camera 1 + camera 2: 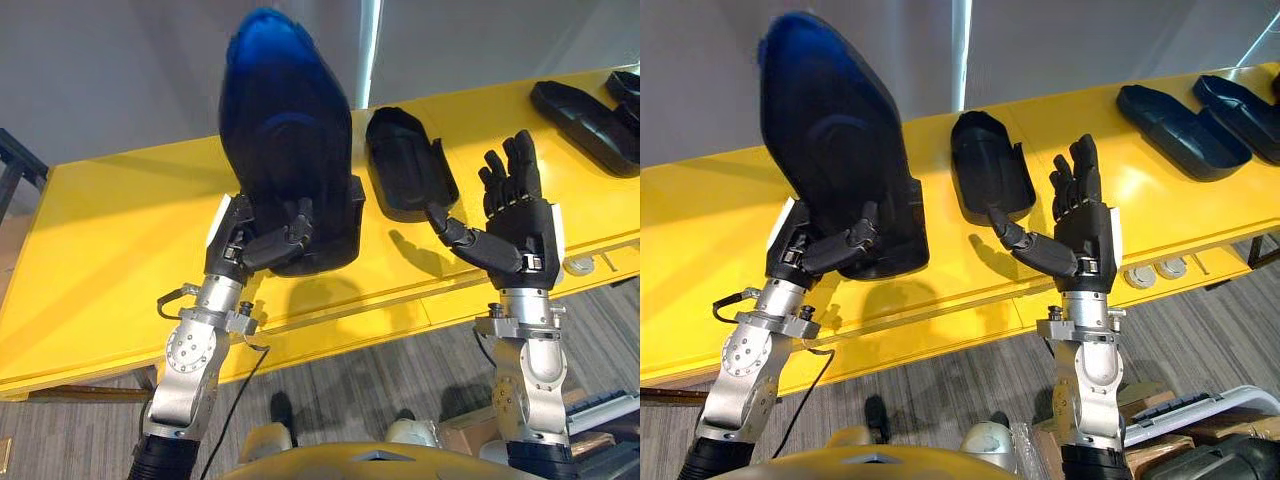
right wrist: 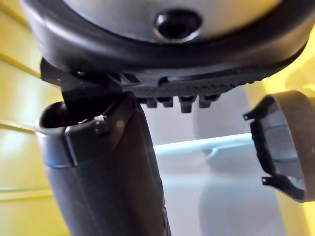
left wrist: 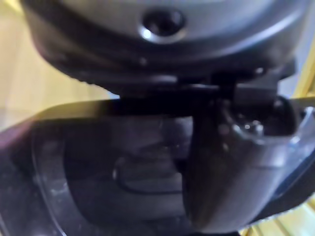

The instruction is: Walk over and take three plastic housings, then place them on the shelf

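Slippage risk: grips upright plastic housing (image 1: 285,130) by its lower end in left hand (image 1: 245,245), thumb curled across, seemingly shallowly. Holds right hand (image 1: 520,225) splayed, empty, beside second housing (image 1: 405,165) on yellow table (image 1: 100,250); could knock it.

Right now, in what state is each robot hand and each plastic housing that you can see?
left robot hand, shut on the held housing.
held housing, raised off the yellow table, standing nearly upright.
right robot hand, open, fingers straight, empty.
middle housing, lying on the table, hollow side up, not held.
far housing, lying on the table, not held.
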Available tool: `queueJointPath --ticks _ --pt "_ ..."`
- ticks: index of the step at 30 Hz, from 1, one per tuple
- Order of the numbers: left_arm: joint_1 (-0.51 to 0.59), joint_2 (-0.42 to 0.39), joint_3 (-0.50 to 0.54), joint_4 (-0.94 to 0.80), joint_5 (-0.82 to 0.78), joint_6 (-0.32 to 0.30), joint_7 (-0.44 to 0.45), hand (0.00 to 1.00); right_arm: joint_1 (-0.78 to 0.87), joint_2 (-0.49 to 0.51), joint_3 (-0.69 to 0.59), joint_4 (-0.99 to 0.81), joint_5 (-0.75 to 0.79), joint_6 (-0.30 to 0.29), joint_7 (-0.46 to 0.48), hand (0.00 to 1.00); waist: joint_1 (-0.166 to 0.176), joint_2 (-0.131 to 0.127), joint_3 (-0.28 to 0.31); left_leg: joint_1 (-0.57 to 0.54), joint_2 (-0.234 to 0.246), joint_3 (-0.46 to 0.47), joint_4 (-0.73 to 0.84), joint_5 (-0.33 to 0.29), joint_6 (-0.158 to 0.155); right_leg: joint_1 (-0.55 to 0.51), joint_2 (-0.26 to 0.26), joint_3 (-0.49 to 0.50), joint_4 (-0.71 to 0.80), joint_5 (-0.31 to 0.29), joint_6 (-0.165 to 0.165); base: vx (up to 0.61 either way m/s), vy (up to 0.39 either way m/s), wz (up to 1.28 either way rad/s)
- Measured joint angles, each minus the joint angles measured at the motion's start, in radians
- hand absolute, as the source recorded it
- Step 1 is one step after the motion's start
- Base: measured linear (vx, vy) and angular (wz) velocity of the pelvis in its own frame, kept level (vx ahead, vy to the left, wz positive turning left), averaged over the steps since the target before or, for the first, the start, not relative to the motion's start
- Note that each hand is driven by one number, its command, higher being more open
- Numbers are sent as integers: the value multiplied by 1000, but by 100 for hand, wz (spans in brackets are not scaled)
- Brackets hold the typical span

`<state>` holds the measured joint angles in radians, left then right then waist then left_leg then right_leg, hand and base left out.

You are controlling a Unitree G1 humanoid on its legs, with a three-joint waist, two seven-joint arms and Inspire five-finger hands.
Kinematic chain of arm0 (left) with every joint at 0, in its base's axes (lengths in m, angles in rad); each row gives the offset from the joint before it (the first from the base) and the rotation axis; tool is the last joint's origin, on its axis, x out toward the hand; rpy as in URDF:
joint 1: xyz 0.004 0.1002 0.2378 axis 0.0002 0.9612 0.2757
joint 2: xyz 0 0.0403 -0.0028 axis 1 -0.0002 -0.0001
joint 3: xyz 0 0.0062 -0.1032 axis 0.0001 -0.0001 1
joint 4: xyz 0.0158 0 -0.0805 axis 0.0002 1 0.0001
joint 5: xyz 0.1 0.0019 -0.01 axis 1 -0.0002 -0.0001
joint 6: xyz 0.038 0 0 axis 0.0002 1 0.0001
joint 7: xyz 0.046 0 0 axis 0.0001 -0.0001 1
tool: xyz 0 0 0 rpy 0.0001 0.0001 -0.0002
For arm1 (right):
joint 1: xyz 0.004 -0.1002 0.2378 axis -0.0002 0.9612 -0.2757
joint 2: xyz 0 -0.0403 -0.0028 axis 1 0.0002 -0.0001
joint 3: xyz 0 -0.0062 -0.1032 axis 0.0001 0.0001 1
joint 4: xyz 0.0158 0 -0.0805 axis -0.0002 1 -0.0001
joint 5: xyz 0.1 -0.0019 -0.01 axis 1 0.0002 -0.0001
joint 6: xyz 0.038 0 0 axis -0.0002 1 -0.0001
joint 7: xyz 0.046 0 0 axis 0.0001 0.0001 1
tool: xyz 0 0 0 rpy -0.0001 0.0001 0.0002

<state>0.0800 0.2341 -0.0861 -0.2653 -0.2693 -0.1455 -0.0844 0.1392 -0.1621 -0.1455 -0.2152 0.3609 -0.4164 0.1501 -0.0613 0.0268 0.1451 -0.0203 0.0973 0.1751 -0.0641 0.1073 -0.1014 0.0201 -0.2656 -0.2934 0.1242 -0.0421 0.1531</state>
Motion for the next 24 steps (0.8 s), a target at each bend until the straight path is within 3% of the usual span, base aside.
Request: queueJointPath --ticks 4,7,12,18,24 --pt "-115 2 6 172 4 95 123 0 0 -1 9 0 1 5 44 100 -14 9 -5 10 3 18 -25 16 -3 -27 2 28 32 -17 -1 -109 -7 -10" --pt "-148 3 22 215 -5 107 168 0 0 -1 20 0 3 17 56 100 -23 9 -5 5 3 29 -25 22 0 -44 2 41 35 -15 1 -69 14 -14" --pt "-336 29 62 381 -6 115 245 0 -5 -49 63 0 5 41 78 100 -28 11 -3 -29 3 38 -25 40 5 -100 -1 60 67 -9 10 -57 10 -6" --pt "-476 96 99 512 -13 133 284 0 -99 -79 79 0 6 45 85 100 -39 26 26 -44 2 49 -25 56 7 -143 -5 81 102 -9 9 -38 0 -5" --pt "-511 128 132 526 -44 175 265 0 -117 -79 73 0 7 78 91 100 -51 39 63 -51 0 48 -25 59 10 -149 -9 80 105 -10 9 -27 1 0"
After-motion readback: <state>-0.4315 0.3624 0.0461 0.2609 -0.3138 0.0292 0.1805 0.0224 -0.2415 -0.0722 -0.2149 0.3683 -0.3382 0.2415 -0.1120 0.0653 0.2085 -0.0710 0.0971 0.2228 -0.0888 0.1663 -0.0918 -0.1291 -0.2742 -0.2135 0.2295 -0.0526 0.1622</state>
